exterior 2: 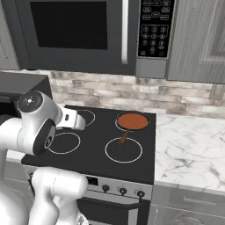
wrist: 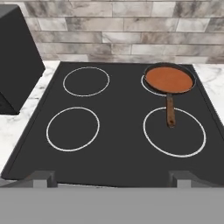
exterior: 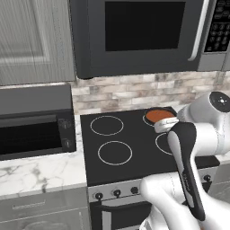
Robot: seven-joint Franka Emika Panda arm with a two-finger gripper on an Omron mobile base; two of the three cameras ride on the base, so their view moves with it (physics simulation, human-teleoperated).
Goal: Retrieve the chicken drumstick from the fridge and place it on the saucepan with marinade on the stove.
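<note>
- The stove point(wrist: 122, 144) has a black glass top with four white ring burners, and steel knobs point(exterior 2: 122, 191) run along its front
- The saucepan point(wrist: 169, 79) sits on the back right burner, full of orange-red marinade point(exterior 2: 132, 121)
- Its thin brown handle point(wrist: 170, 110) points toward the front of the stove and reaches over the edge of the front right ring point(wrist: 174, 131)
- The other three burners are bare
- The gripper point(wrist: 112, 178) hangs above the front edge of the stove with its jaws spread wide and nothing between them; the two dark fingertips point(wrist: 41, 178) stand far apart at the bottom of the hand view
- The white arm point(exterior: 188, 148) rises in front of the stove and covers part of the saucepan in the left base view
- A black microwave point(exterior 2: 74, 30) hangs over the stove, with a keypad point(exterior 2: 154, 27) on its right side
- A dark countertop oven point(exterior: 36, 130) stands on the marble counter point(exterior: 36, 173) left of the stove
- More marble counter point(exterior 2: 189, 145) lies to the right of the stove
- A stone-tile wall point(wrist: 131, 30) runs behind the stove
- I cannot tell where the chicken drumstick is
</note>
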